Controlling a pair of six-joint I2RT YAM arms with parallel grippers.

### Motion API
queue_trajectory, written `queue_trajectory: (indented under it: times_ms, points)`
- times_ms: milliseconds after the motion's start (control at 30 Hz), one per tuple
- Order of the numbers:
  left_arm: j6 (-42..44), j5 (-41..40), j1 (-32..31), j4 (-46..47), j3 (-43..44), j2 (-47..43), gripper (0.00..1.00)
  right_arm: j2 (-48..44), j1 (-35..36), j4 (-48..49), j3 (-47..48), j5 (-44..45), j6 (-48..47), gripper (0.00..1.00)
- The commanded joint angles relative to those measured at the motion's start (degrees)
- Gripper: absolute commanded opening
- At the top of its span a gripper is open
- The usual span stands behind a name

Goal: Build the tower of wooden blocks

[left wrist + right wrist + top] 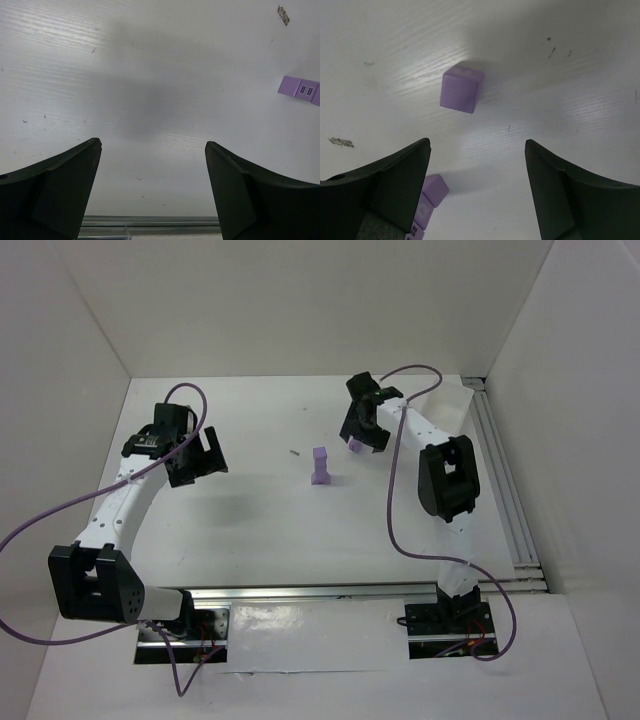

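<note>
The tower point(321, 466) is a short upright column of lilac cubes near the table's middle; its edge shows in the left wrist view point(299, 89) and beside the left finger in the right wrist view point(427, 206). A loose lilac cube point(461, 89) lies on the table ahead of my right gripper point(477, 150), which is open and empty above it; the top view shows this cube point(354, 445) partly hidden under the gripper point(362, 436). My left gripper point(196, 461) is open and empty, left of the tower, over bare table point(152, 145).
White walls enclose the table on the left, back and right. A metal rail point(320, 593) runs along the near edge by the arm bases. A small dark speck point(294, 452) lies left of the tower. Purple cables hang from both arms.
</note>
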Motion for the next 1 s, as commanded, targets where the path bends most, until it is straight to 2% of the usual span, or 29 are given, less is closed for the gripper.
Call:
queue_trajectory:
  times_ms: [0, 167, 467, 833, 967]
  points:
    - [1.5, 0.7, 0.3, 0.0, 1.0, -1.2, 0.98, 0.1, 0.2, 8.0, 0.6, -0.3, 3.0, 0.83]
    - [1.5, 0.7, 0.3, 0.0, 1.0, -1.2, 0.98, 3.0, 0.7, 10.6, 1.4, 0.2, 3.6, 0.78]
    - [1.5, 0.7, 0.3, 0.0, 1.0, -1.2, 0.98, 8.3, 0.7, 9.1, 6.1, 1.9, 3.1, 0.73]
    - [1.5, 0.7, 0.3, 0.0, 1.0, -0.7, 0.98, 9.4, 0.7, 9.1, 6.0, 1.3, 1.3, 0.60]
    - [1.5, 0.7, 0.3, 0.0, 1.0, -0.7, 0.98, 10.0, 0.7, 9.0, 6.6, 0.7, 1.3, 0.60]
